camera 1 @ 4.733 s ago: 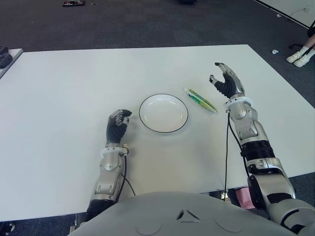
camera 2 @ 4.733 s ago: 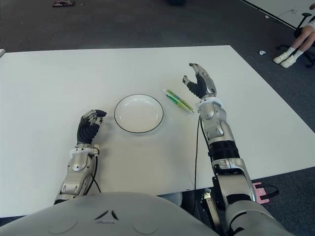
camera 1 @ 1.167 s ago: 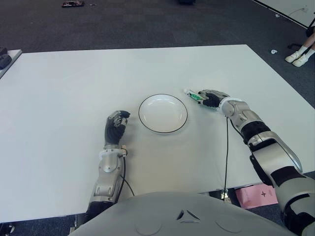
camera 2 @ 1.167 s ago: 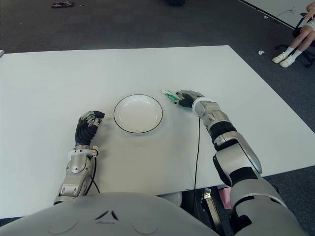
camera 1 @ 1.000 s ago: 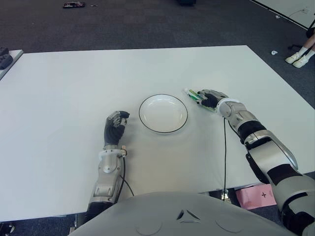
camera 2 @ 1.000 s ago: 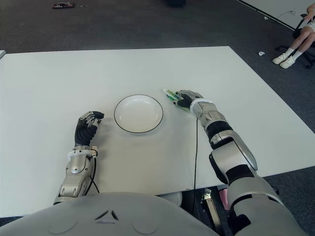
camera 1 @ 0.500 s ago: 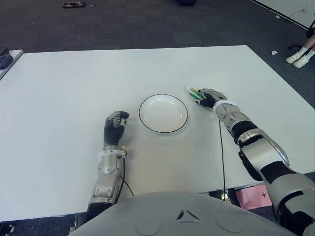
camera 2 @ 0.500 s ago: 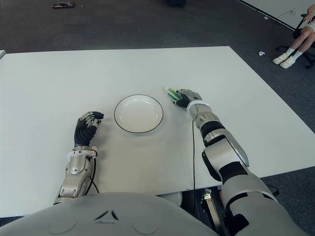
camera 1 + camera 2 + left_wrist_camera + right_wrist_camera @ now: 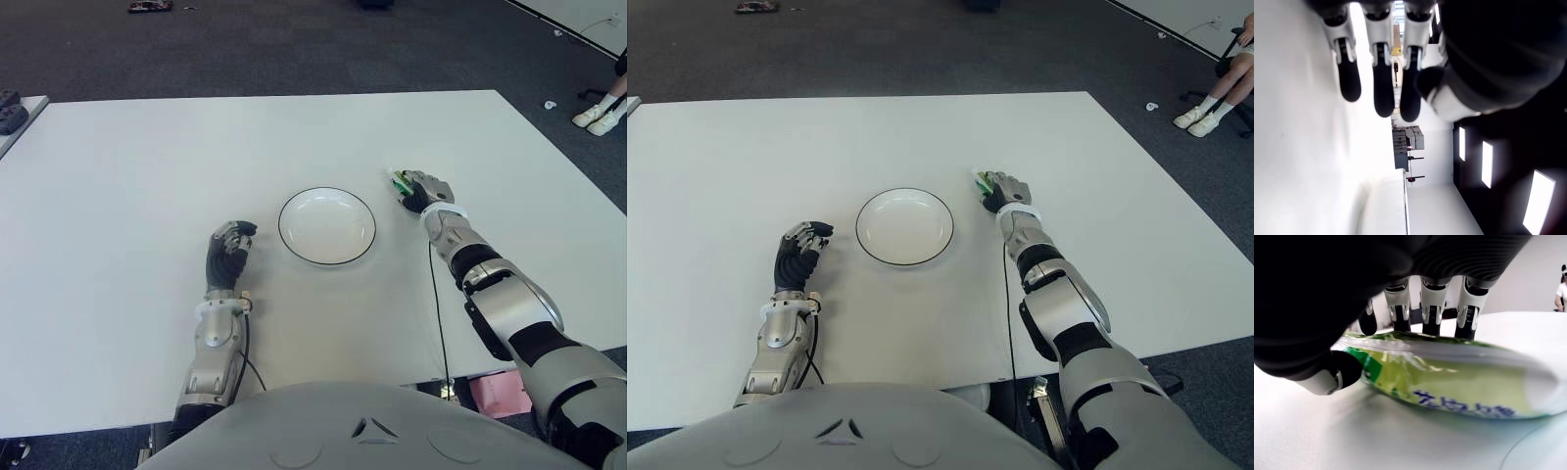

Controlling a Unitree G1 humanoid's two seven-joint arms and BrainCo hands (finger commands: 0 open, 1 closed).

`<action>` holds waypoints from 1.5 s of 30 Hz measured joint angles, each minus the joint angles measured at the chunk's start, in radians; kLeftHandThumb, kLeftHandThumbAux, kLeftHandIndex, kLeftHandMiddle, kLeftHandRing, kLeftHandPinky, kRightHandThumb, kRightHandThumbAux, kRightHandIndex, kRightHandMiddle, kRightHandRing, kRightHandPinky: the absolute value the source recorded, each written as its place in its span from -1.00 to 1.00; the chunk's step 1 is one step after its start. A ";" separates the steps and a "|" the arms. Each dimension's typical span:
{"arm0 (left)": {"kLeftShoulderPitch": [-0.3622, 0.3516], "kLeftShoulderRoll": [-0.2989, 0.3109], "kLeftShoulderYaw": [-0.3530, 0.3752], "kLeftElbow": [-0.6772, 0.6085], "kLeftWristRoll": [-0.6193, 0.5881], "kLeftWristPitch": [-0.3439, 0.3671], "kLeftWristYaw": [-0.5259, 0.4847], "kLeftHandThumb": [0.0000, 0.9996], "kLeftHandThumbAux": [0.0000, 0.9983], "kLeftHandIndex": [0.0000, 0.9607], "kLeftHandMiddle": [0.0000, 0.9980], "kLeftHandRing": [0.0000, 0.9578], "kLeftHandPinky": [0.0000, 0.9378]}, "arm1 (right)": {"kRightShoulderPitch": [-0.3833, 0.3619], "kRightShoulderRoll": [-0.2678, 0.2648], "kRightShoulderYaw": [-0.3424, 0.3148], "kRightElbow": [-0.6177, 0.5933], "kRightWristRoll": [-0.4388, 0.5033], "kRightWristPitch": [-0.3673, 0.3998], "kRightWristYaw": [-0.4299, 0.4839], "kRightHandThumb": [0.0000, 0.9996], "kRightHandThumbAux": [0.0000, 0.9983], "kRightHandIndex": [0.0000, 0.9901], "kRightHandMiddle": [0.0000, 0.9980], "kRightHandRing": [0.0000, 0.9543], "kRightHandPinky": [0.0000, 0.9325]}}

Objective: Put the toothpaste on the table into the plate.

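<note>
The toothpaste (image 9: 1449,387) is a green and yellow tube; only its green end (image 9: 400,179) pokes out of my right hand in the eye views. My right hand (image 9: 416,190) is closing on it, fingers over the top and thumb underneath, just right of the white plate (image 9: 284,227). The tube sits low over the table (image 9: 147,176); I cannot tell whether it touches. The dark-rimmed plate holds nothing. My left hand (image 9: 228,253) shows left of the plate, fingers curled on nothing.
A second table's corner with a dark object (image 9: 10,113) shows at the far left. A person's feet (image 9: 598,113) are on the carpet at the far right. The table's right edge runs well to the right of my right forearm.
My right hand dropped from an open raised pose onto the tube and began to close on it. Over the last second it turned the tube end-on and drew it slightly right. The left hand stayed put.
</note>
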 measured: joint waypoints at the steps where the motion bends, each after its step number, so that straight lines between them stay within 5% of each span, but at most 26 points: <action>1: 0.000 0.000 0.000 0.000 0.000 0.001 0.000 0.42 0.44 -0.13 -0.21 -0.25 -0.29 | 0.001 0.003 -0.004 0.002 0.003 0.001 -0.015 0.49 0.05 -0.54 -0.41 -0.28 -0.02; 8: 0.002 0.000 0.004 -0.001 -0.002 0.003 0.000 0.42 0.44 -0.13 -0.22 -0.26 -0.28 | 0.011 0.022 -0.030 0.022 0.021 0.004 -0.106 0.64 0.32 -0.12 -0.15 0.05 0.18; 14: 0.001 0.000 0.009 -0.001 -0.006 0.004 0.000 0.42 0.44 -0.13 -0.21 -0.25 -0.26 | 0.010 0.031 -0.037 0.035 0.025 0.005 -0.136 0.87 0.31 -0.12 -0.09 0.06 0.31; 22: -0.003 -0.001 0.018 0.003 -0.009 -0.004 0.000 0.42 0.44 -0.13 -0.22 -0.25 -0.26 | 0.003 0.037 -0.034 0.042 0.025 0.018 -0.138 0.90 0.31 -0.19 -0.02 0.08 0.51; 45: -0.018 -0.002 0.025 0.025 -0.011 -0.033 0.000 0.42 0.44 -0.13 -0.20 -0.21 -0.20 | 0.014 0.044 -0.046 0.012 0.042 -0.002 -0.163 0.91 0.31 -0.21 0.03 0.10 0.58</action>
